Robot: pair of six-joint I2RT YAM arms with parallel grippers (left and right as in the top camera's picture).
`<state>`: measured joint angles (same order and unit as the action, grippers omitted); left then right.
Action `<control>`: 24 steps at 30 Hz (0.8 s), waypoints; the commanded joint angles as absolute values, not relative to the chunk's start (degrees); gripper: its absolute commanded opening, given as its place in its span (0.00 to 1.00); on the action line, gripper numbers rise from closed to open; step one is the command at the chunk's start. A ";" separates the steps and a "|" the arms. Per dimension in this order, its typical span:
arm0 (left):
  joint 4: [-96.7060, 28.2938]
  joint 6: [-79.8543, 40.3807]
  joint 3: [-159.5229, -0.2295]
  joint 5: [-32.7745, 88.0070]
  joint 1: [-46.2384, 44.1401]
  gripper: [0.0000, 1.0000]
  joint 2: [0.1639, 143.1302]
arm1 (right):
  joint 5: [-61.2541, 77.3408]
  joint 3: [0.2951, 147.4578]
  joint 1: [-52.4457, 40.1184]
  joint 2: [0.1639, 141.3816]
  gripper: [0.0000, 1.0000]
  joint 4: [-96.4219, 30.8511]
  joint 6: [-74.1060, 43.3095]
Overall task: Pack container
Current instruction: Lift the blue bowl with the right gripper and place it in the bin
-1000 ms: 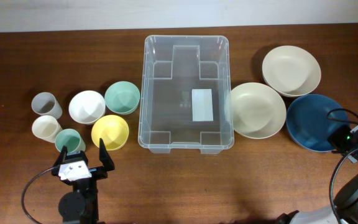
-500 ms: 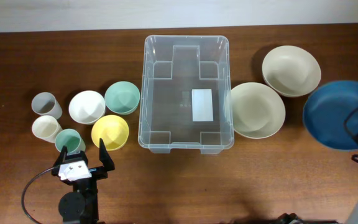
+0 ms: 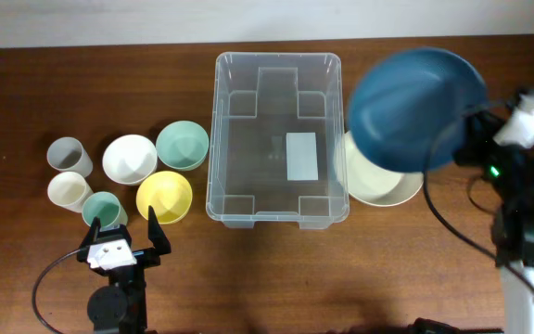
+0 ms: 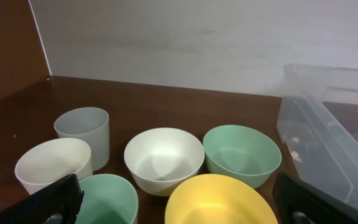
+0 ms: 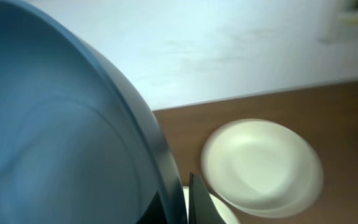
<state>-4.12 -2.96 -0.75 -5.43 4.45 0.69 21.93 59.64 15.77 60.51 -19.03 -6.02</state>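
The container, a clear rectangular plastic bin, sits upright at the middle of the surface with nothing in it, only a white label showing on its base. It looks light and thin-walled, stiff along the rolled rim and moulded ledges but likely to flex at the long sides, and its smooth plastic would be slippery. If it needs steadying or shifting, the rim is the sensible place to take hold. The right hand is pinched narrow on the edge of a blue bowl, carrying it tilted in the air above the container's right rim and a cream bowl that lies just beside the bin. Held by one edge, the hard bowl could swing or slip, so lowering it flat into the bin seems wise. The left hand is spread wide and holds nothing, near the small bowls and cups left of the container.
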 commanded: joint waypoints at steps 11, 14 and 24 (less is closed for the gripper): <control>-4.14 -2.28 -0.51 -5.85 4.16 1.00 0.34 | -0.27 99.02 -14.72 100.01 0.04 -32.29 -3.20; -4.14 -2.28 -0.51 -5.82 4.16 1.00 0.34 | -4.16 102.83 -17.37 107.72 0.04 -33.80 -3.20; -4.14 -2.28 -0.51 -5.82 4.16 1.00 0.34 | -4.21 102.87 -18.63 120.66 0.04 -33.26 -3.22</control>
<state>-4.12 -2.96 -0.73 -5.43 4.45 0.62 -2.94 100.99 -18.33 118.24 -33.93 -2.98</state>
